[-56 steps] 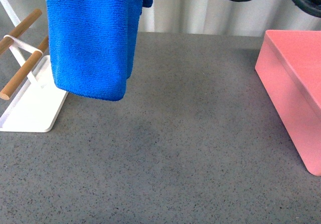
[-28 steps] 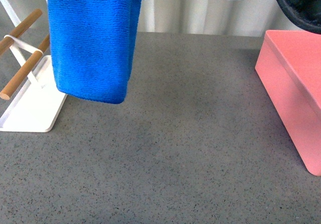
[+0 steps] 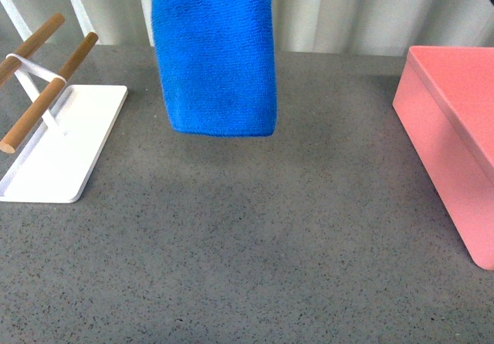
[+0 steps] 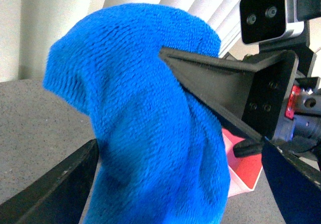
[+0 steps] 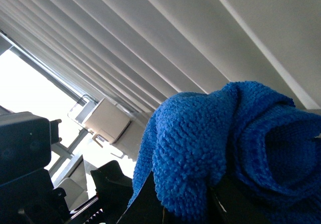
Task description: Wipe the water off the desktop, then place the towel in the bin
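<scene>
We see the towel (image 3: 214, 59) as fluffy blue terry cloth, matt. Surface (image 3: 270, 228): grey, speckled, stone-like, matt. Bin (image 3: 451, 128) at 3 o'clock: smooth pink plastic, slight sheen. Tray (image 3: 85, 128) at 9 o'clock: smooth, white; its bars (image 3: 35, 109) are bare wood.

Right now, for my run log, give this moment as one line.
towel: hangs above desktop | right gripper: jaws shut on towel | left gripper: jaws open around towel | bin: no towel
</scene>
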### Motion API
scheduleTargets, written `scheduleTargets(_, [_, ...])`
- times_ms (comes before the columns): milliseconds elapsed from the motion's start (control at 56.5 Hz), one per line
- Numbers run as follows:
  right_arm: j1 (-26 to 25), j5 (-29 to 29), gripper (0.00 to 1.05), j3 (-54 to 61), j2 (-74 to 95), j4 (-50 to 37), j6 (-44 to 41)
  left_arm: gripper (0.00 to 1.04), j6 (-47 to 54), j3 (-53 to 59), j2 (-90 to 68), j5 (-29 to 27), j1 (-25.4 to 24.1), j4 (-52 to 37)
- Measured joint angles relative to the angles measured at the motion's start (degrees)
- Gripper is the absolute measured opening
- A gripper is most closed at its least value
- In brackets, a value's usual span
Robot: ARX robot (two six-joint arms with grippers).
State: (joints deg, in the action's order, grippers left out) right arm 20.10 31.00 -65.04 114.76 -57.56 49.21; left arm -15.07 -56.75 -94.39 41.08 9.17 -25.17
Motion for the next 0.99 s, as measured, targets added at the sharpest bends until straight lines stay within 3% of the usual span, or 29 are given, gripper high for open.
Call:
scheduleTargets(53, [-1.01,0.17,0.08,-0.22,0.0,0.11,0.09,0.97,-0.35,0.31,0.02,-3.58,0.26,-1.14])
scheduleTargets(142, [-2.19,0.74,0.08,-0.33,-0.26,0.68,0.09,0.98,-0.26,0.63,-0.17,-17.05,0.17,-4.44])
scheduleTargets(265, [-3.8,1.7,0.08,0.39,-2.19,1.88,-0.79,0.98,-0.17,-0.46,-1.57,-26.1,-1.81,-4.68])
scheduleTargets(478, [-5.14,0.07,0.08,2.73,-8.68,7.72,-6.69,0.98,6.84,-1.49,-4.5,-33.07,-10.08,-5.11])
scheduleTargets(655, [-5.7,-0.5,0.08,3.67,-10.97,13.18,-13.27,0.97,9.25,-1.6,-4.52,-34.25,-11.39,-5.81])
scheduleTargets(761, [-5.73,-0.74,0.08,3.98,-11.39,15.52,-15.89,0.8,12.35,4.33,-3.21,-40.57,-9.66,-18.32])
scheduleTargets(991, [-7.06,-1.14,0.08,4.02,-11.3,17.18,-18.53,0.42,14.03,20.85,6.62,-40.96,-8.92,-27.23])
